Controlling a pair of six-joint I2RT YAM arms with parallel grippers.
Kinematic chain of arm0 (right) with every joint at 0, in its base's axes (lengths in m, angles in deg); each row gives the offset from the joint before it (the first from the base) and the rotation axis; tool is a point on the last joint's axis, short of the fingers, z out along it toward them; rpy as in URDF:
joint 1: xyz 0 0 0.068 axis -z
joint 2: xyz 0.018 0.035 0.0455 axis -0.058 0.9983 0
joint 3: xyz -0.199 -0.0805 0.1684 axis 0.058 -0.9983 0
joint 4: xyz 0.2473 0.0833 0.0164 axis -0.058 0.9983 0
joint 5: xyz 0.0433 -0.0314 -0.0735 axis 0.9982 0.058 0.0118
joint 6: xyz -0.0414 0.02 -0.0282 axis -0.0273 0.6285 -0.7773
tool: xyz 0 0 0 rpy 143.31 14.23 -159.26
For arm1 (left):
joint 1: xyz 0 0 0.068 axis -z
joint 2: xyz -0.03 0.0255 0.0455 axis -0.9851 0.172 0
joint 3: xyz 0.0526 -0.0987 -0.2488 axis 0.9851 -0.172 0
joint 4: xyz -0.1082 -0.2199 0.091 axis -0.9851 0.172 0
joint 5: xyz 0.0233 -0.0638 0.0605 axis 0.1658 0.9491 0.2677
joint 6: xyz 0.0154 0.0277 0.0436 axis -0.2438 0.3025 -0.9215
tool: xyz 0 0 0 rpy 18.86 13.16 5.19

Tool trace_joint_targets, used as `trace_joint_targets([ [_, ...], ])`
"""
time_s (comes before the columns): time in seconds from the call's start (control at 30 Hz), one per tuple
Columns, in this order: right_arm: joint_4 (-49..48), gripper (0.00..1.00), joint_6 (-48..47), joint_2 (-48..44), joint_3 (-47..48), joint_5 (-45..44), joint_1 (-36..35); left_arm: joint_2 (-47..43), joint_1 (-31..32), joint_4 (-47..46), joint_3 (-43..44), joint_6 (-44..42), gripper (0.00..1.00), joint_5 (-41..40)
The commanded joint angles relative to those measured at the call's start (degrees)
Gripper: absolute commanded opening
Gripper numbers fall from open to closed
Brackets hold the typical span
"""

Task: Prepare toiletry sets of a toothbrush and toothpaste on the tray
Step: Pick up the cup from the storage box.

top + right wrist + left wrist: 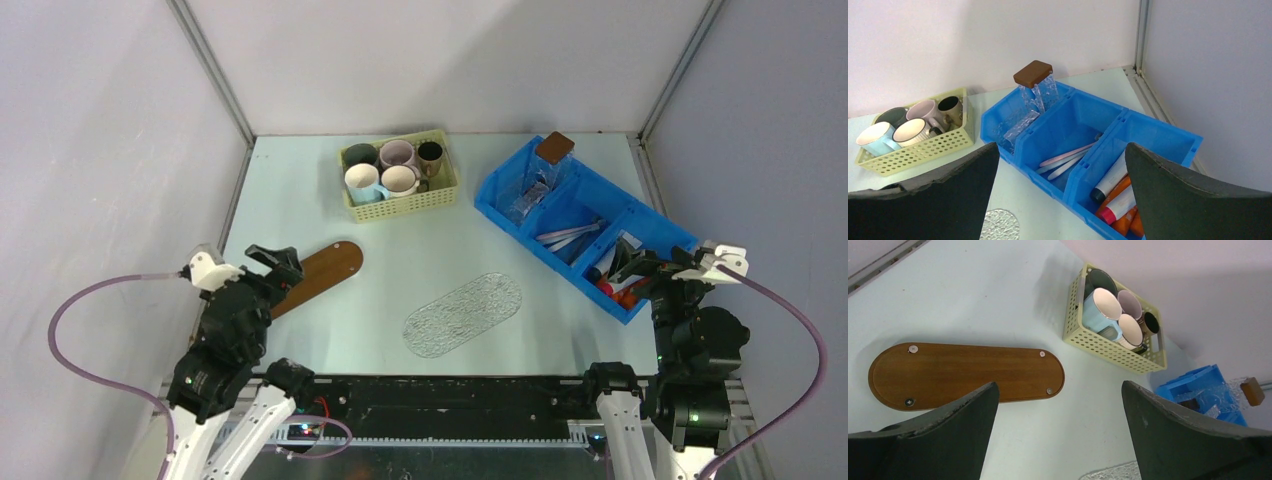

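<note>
Both arms are held high over the near edge of the bench (300, 200), one at each side. The left pincer (1058, 386) stands wide with nothing between its fingers. It sits above the near end of a wooden oval board (968, 372) that lies flat on the left of the bench with small screws showing in its face. The right pincer (1062, 146) is spread just as wide and also holds nothing. It hovers at the near end of a blue bin (1168, 132) that lies at an angle on the right side. The bin has three compartments. The toothbrushes (1068, 154), slim and pale pink or white, lie in a loose bundle in the middle one. The tubes (1113, 192), orange and white, are piled in the compartment nearest the right arm, one of them with a dark cap. The far compartment holds clear ribbed containers (1020, 125), one standing upright with a brown lid (1034, 72). A clear patterned tray (463, 314), oval and flat, lies on the bench between the two arms, apart from the bin, with nothing on it. At the back of the bench stands a pale yellow perforated basket (1108, 345) packed with mugs (1108, 305).
</note>
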Motion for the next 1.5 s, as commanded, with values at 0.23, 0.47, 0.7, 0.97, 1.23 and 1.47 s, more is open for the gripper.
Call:
trace_joint_targets([
  [0.23,-0.8,1.0,-1.2,2.0,2.7,1.0,-0.3,12.6,0.1,0.0,6.7,0.7,1.0,4.2],
  [0.47,-0.2,0.99,-0.8,3.5,2.7,2.2,-0.4,22.8,0.1,-2.3,9.5,2.5,1.0,5.6],
  [0.7,1.0,0.99,-0.8,3.3,1.6,-2.6,-2.9,35.8,0.1,-5.7,15.1,3.5,1.0,6.0],
  [0.97,1.7,0.99,-3.5,0.7,-2.0,-6.6,-5.4,52.6,-0.8,-7.9,24.1,5.8,1.0,6.7],
  [1.23,0.8,0.99,-6.1,0.1,-4.3,-7.6,-7.5,67.9,-4.1,-9.1,33.8,7.8,0.83,9.2],
  [1.47,0.3,0.99,-6.5,-0.3,-7.8,-8.2,-7.6,79.7,-6.0,-9.1,41.0,8.0,0.74,9.3],
])
